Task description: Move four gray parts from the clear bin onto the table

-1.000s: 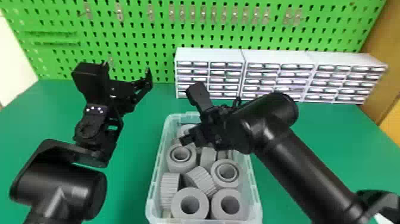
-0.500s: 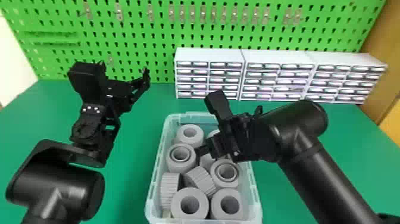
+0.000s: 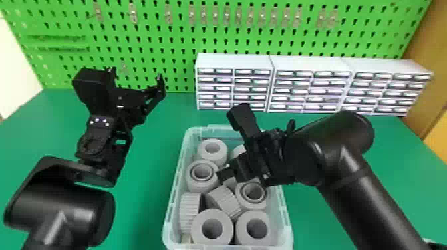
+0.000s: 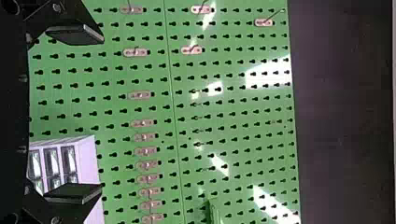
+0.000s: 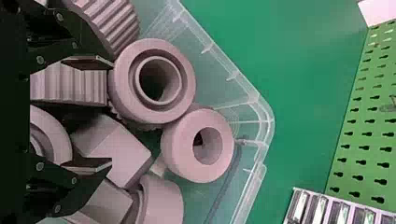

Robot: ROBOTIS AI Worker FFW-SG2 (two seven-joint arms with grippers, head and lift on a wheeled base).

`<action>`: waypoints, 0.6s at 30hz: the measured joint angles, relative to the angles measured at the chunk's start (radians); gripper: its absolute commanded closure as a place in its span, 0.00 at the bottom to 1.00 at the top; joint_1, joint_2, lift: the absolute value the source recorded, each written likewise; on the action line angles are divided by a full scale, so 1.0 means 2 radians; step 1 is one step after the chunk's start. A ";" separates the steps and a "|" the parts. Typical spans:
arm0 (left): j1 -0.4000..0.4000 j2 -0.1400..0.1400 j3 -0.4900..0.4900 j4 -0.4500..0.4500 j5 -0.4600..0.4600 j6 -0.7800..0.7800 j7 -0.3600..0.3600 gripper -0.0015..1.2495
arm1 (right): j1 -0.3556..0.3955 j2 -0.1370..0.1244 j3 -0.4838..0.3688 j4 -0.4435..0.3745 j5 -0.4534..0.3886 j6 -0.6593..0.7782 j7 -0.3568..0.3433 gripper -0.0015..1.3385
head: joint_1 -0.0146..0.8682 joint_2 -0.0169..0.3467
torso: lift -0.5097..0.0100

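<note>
you see your right gripper (image 3: 229, 144), partly open and empty, over gray parts (image 3: 213, 160) in the clear bin (image 3: 169, 212); your left gripper (image 3: 136, 76), open and empty, off to the left of the bin.

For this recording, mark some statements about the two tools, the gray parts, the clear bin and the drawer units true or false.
1. The right tool is over the clear bin. True.
2. The right tool's fingers are pressed together. False: they stand apart.
3. The left tool is open. True.
4. Several gray parts lie in the clear bin. True.
5. The white drawer units stand inside the clear bin. False: they stand behind it, by the green pegboard.
</note>
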 measured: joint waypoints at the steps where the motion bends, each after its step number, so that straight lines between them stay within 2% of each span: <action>1: 0.000 0.000 0.000 0.000 0.000 0.000 0.000 0.13 | 0.000 0.000 0.000 -0.001 0.000 0.001 0.000 0.39 | 0.78 0.14 | 0.89; 18: 0.000 0.000 0.001 0.000 0.000 0.001 -0.001 0.13 | 0.000 -0.002 -0.003 -0.004 0.004 0.005 0.000 0.39 | 0.78 0.14 | 0.89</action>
